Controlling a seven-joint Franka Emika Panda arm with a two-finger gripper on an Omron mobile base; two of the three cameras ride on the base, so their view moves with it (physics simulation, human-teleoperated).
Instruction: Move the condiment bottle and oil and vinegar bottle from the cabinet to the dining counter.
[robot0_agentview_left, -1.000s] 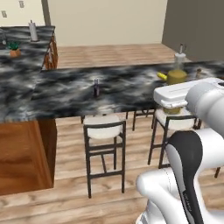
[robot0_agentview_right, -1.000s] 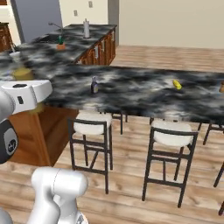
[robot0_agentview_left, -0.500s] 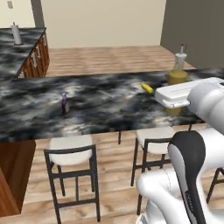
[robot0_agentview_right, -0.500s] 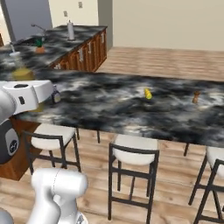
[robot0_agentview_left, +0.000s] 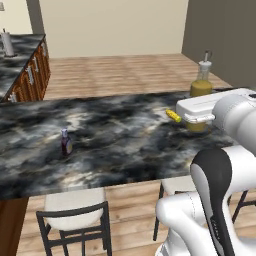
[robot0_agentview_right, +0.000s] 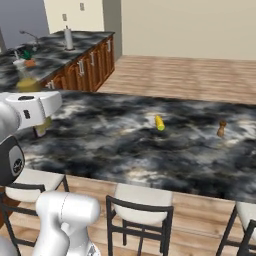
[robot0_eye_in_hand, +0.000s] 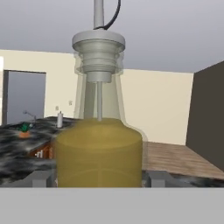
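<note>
- The oil and vinegar bottle (robot0_eye_in_hand: 99, 148) stands upright, close before the hand camera, its olive-yellow body sitting between the two finger tips of the gripper (robot0_eye_in_hand: 99, 178); the clear neck and grey pour spout rise above.
- In the left base view the same bottle (robot0_agentview_left: 201, 87) shows behind the white hand, held above the far right part of the table (robot0_agentview_left: 115, 145); whether its base touches the top I cannot tell.
- The gripper is part-way open, with its jaws closed against the bottle's sides, one finger tip (robot0_eye_in_hand: 40, 178) at each flank.
- In the right base view the bottle (robot0_agentview_right: 27, 82) pokes up behind the white hand at the left edge.
- The condiment bottle (robot0_agentview_left: 66, 142), small and dark with a blue cap, stands upright on the table, well to the left of the held bottle.
- A small yellow thing (robot0_agentview_left: 173, 116) lies on the black marble just beside the hand; in the right base view it (robot0_agentview_right: 159, 122) lies mid-table.
- A small brown shaker-like thing (robot0_agentview_right: 221, 129) stands farther right on the table.
- Pale-seated stools (robot0_agentview_left: 75, 220) are tucked under the near edge.
</note>
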